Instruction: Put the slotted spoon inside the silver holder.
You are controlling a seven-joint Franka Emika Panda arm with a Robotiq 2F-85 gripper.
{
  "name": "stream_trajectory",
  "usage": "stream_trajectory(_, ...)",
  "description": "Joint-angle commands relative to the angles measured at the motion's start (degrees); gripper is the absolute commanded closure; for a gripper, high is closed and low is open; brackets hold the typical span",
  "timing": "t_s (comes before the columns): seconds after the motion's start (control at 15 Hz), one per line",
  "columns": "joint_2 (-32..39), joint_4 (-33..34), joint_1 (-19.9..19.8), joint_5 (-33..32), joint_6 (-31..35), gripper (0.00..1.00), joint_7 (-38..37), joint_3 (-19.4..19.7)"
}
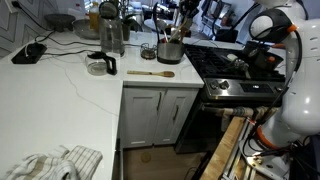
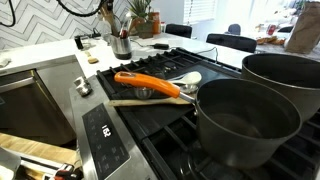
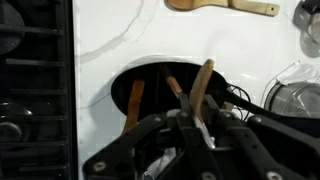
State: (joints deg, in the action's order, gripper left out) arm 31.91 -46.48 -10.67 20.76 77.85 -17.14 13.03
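Note:
The silver holder point(image 1: 169, 52) stands on the white counter beside the stove and also shows far back in an exterior view point(image 2: 122, 46). In the wrist view I look down into its dark inside point(image 3: 118, 90). My gripper point(image 3: 198, 122) is opening around the tan handle of the slotted spoon point(image 3: 205, 78), directly above the holder. The spoon's lower end is hidden behind my fingers. Two other wooden handles point(image 3: 134, 102) lean inside the holder. In an exterior view my gripper point(image 1: 178, 25) hangs just over the holder.
A solid brown wooden spoon point(image 1: 150, 73) lies on the counter point(image 1: 70, 90) in front of the holder. A glass jar point(image 1: 97, 66) and a tall see-through jug point(image 1: 112, 35) stand further along. The stove point(image 2: 150, 120) carries two dark pots point(image 2: 235, 118), one with an orange handle point(image 2: 145, 83).

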Motion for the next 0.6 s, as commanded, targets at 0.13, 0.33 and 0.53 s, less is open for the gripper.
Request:
stream_trajectory(0.13, 1.35, 2.30, 0.05, -0.13, -4.75, 0.32, 1.38, -0.75)
stream_trajectory(0.33, -0.89, 0.29, 1.20, -0.98, -6.39, 0.10, 5.30, -1.24)
stream_trajectory(0.53, -3.33, -1.91, 2.08, -1.11, -8.88, 0.00, 11.21, -1.72)
